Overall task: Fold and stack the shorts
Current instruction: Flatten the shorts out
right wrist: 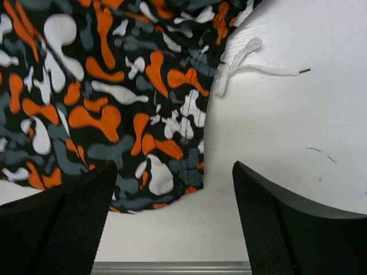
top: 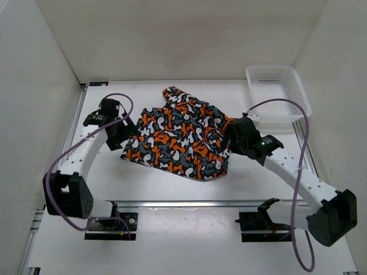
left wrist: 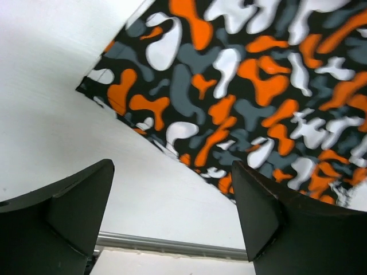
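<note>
the camouflage-print shorts (top: 180, 134) lie in the middle of the white table (top: 172, 186), bunched into a rough, uneven fold, one leg poking toward the back wall and the white drawstring (right wrist: 252, 60) trailing off the right-hand edge. the left gripper (top: 123, 133) hovers at the cloth's left edge and the right gripper (top: 234, 137) at its right edge, both with fingers spread wide and nothing between them. the fold looks at best half made; squaring it up and stacking, perhaps by the mesh basket (top: 299, 97) at the back right, appear left to do.
</note>
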Controlling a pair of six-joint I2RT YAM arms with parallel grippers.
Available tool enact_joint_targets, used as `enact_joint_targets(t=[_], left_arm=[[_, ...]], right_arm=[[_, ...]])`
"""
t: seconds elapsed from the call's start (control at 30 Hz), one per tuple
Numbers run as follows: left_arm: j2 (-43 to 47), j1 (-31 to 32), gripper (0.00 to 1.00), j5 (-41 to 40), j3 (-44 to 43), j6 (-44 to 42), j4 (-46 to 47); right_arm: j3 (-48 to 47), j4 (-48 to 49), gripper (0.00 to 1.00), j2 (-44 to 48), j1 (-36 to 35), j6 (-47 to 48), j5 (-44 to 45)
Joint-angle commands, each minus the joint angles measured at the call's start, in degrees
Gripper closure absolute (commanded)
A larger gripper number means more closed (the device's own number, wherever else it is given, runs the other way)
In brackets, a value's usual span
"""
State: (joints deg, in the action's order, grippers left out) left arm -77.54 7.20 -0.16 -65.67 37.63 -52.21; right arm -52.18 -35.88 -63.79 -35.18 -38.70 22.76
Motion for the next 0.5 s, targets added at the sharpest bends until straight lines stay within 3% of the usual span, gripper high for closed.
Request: enact_joint_targets(t=[0.0,0.1,0.17,0.37,0.47], left_arm=[[-3.58,-1.04,0.05,-1.86,0.62,1.22,-2.2],[-7.44,-2.27,0.05,-1.86,2.29,2.54,-0.01],[-10.26,-2.28,0.16,-1.34,3.18,3.06,1.22],[-15.27,-4.91,0.18,-0.81,4.94,2.54,4.13],[-19.39,-6.23,0.18,-0.01,4.94,1.92,5.71]], right_arm=[[-1.7,-3.58,0.13,-2.48,6.42,-5.24,-13.15],[4.7,0.87,0.12,-0.64,11.26,-9.37,-24.58],[10.4,3.17,0.12,1.56,14.68,-12.7,-31.51],[23.5,12.66,0.22,4.2,21.46,-19.47,-42.35],[25.55,16.45,0.22,2.54,22.17,-20.62,-44.73]])
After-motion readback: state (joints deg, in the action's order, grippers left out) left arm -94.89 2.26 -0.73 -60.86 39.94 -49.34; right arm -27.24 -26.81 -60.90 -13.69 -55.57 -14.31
